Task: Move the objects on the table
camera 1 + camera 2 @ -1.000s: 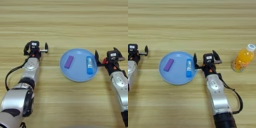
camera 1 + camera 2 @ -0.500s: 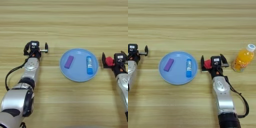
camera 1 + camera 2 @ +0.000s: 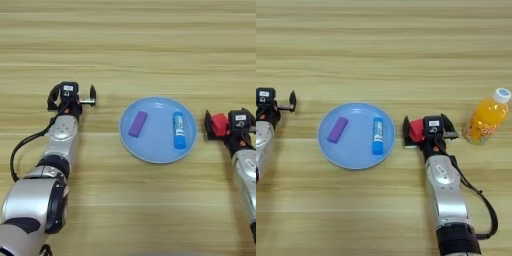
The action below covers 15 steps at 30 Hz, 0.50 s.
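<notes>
Just right of the blue plate (image 3: 331, 147), the right gripper (image 3: 417, 131) has the red cube (image 3: 416, 130) between its open fingers. Purple block (image 3: 337, 130) and glue stick (image 3: 377, 135) lie on the plate; the orange bottle (image 3: 486, 117) stands upright near the surface's (image 3: 386, 45) right edge. The left gripper (image 3: 71, 97) rests wide open toward the left edge.

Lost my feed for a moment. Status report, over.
Right pincer at red cube, between plate and bottle. Left pincer parked left, open. Purple block and glue stick on plate. Nothing blocking.
</notes>
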Each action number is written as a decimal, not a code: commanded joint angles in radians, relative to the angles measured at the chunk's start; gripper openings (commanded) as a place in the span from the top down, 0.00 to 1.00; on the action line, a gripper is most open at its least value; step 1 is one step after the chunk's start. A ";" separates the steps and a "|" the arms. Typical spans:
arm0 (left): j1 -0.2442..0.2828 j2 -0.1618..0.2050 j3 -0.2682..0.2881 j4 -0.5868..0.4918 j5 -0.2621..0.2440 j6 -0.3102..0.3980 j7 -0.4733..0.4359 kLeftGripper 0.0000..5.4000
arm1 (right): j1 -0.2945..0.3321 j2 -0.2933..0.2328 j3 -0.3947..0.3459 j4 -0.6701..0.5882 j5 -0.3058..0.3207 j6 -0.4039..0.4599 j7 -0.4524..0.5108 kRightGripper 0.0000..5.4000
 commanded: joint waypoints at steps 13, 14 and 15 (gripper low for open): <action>-0.005 0.003 -0.003 -0.004 0.010 0.006 0.004 0.00 | -0.033 -0.003 -0.008 0.073 0.014 -0.004 0.025 0.01; -0.005 0.004 -0.003 -0.004 0.010 0.006 0.004 0.00 | -0.033 -0.003 -0.008 0.074 0.014 -0.003 0.025 0.01; -0.005 0.004 -0.003 -0.004 0.010 0.006 0.004 0.00 | -0.034 -0.003 -0.008 0.076 0.014 -0.002 0.025 0.01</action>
